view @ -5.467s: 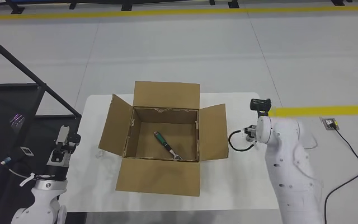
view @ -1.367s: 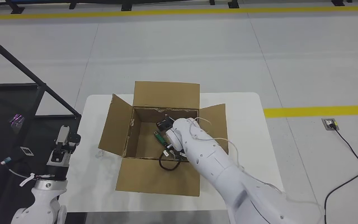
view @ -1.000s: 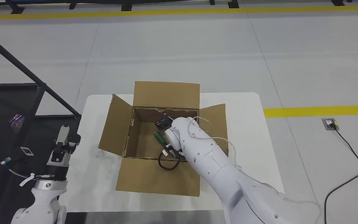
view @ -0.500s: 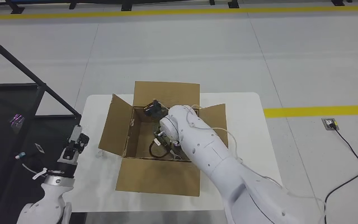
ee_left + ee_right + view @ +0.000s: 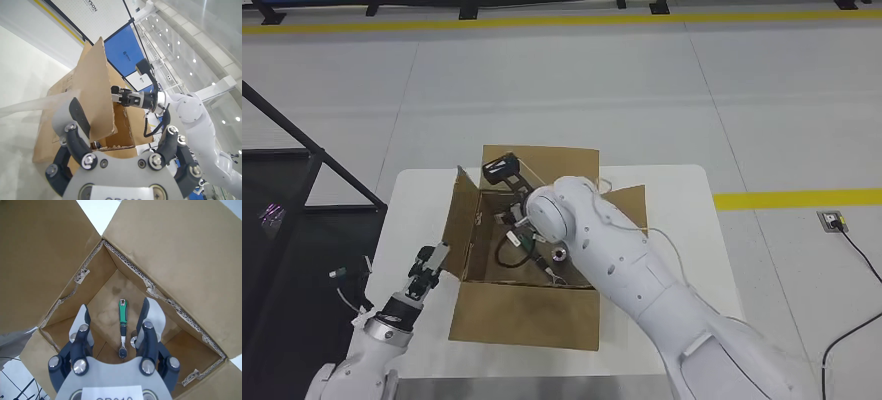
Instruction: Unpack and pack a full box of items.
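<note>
One box (image 5: 532, 315), one ratchet wrench (image 5: 122, 321), one small metal socket (image 5: 133, 341).

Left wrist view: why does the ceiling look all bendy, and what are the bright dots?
Left wrist view: the wide lens bows straight ceiling beams; the dots are ceiling lamps. Right wrist view: the box flaps splay the same way; the wrench lies evenly lit, without glare.

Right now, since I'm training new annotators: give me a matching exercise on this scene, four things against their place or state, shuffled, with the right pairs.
1 wrench
2 right gripper
3 left gripper
4 cardboard box

A open, outside the box at its side
B on the white table, flaps open
C lying on the box floor
D open, over the wrench

Pairs: 1-C, 2-D, 3-A, 4-B
</note>
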Action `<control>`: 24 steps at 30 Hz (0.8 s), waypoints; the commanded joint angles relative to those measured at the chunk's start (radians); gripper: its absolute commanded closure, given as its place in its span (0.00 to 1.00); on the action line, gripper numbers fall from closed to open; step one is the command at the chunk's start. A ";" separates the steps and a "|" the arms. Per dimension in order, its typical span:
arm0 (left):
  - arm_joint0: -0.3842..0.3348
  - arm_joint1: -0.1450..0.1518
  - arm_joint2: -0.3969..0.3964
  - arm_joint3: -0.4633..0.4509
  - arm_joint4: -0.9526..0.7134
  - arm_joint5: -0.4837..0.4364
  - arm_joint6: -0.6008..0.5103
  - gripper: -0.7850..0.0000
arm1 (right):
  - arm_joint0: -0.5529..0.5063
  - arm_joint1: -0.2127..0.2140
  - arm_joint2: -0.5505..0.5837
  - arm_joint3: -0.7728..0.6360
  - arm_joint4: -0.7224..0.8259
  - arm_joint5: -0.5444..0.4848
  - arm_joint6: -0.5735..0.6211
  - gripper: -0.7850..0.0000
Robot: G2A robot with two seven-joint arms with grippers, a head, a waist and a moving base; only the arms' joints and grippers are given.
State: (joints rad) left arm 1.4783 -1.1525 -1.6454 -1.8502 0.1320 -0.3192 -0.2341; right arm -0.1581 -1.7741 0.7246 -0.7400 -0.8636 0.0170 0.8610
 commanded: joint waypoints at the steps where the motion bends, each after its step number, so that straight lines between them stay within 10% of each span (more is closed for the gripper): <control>1: 0.002 -0.001 0.011 -0.006 0.014 -0.002 -0.004 0.00 | -0.012 0.008 0.009 -0.038 -0.011 0.012 0.009 0.00; 12: 0.026 -0.003 0.037 -0.035 0.051 -0.018 -0.004 0.00 | -0.030 0.011 0.018 -0.043 -0.007 0.009 -0.015 0.00; 24: -0.028 -0.007 0.077 0.016 0.044 0.024 -0.039 0.00 | -0.168 0.120 0.338 -0.240 0.114 -0.167 -0.025 0.00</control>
State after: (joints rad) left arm 1.4546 -1.1591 -1.5720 -1.8373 0.1745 -0.2969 -0.2693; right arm -0.2997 -1.6662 1.0275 -0.9405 -0.7551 -0.1283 0.8229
